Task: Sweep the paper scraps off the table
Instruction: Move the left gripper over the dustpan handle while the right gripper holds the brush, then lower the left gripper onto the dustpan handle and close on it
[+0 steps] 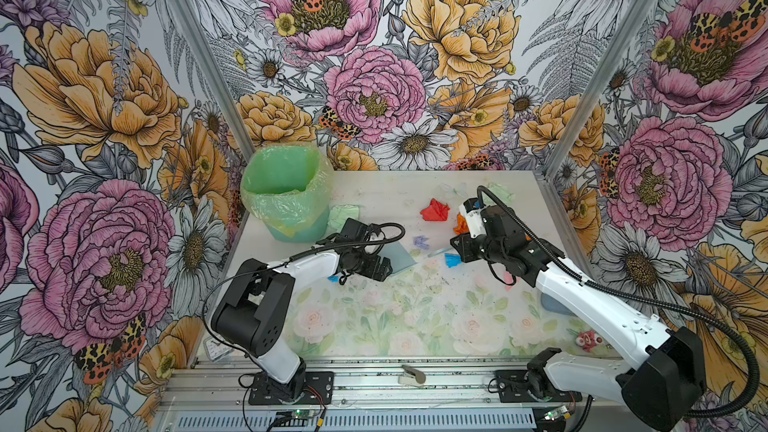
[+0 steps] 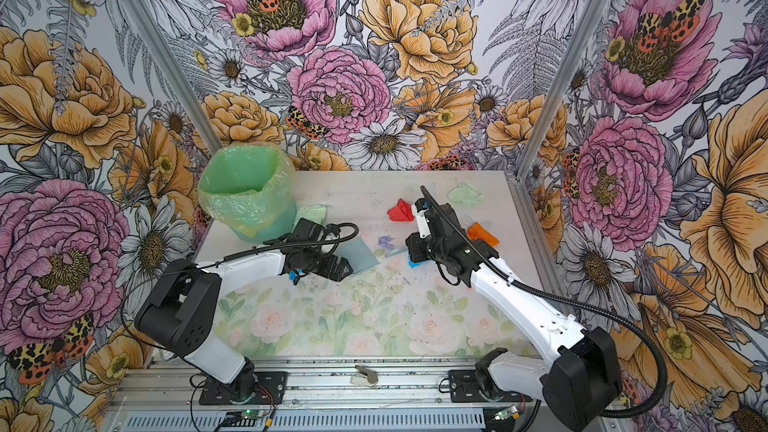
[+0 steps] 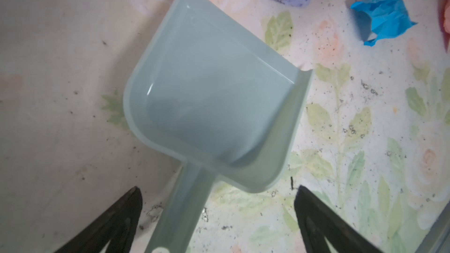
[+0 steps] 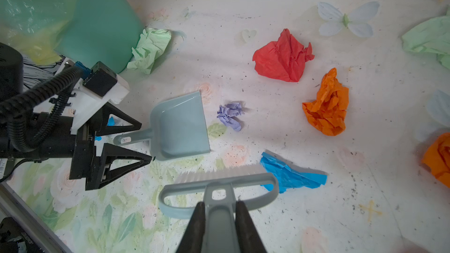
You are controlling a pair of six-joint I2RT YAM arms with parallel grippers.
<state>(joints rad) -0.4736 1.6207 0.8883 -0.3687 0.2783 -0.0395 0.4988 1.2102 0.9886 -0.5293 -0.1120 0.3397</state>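
While right gripper is clamped on the brush handle, left gripper gapes wide astride the dustpan handle, gripping nothing. Close it first. On table: blue scrap just ahead of right claw, lilac scrap beyond left claw's pan.

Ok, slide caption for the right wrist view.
Right pincer grips the brush beside a blue scrap; open left pincer straddles the dustpan handle.
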